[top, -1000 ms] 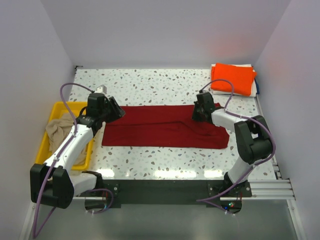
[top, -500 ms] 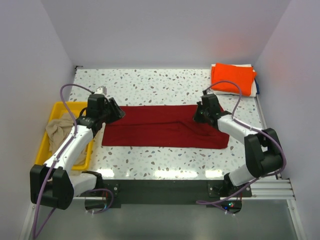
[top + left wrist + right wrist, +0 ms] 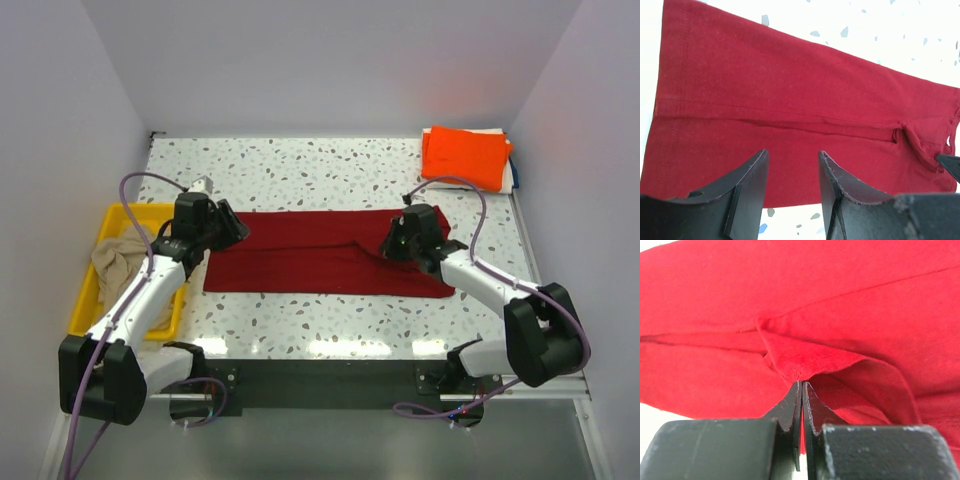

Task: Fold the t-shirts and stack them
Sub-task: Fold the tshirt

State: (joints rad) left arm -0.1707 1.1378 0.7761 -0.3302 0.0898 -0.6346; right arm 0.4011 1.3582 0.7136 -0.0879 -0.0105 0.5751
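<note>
Where the speckled worktop (image 3: 300, 170) spreads between the arms, the dark red t-shirt (image 3: 330, 265) lies folded into a long band.
Right pincer (image 3: 801, 390): jaws together, clamped on a raised fold of that shirt near its right end.
Left pincer (image 3: 792, 155): jaws apart over the shirt's left end, gripping nothing.
Orange t-shirt (image 3: 465, 155): folded, far right corner.
Beige t-shirt (image 3: 120, 260): crumpled in the yellow tray (image 3: 85, 300), left edge.
</note>
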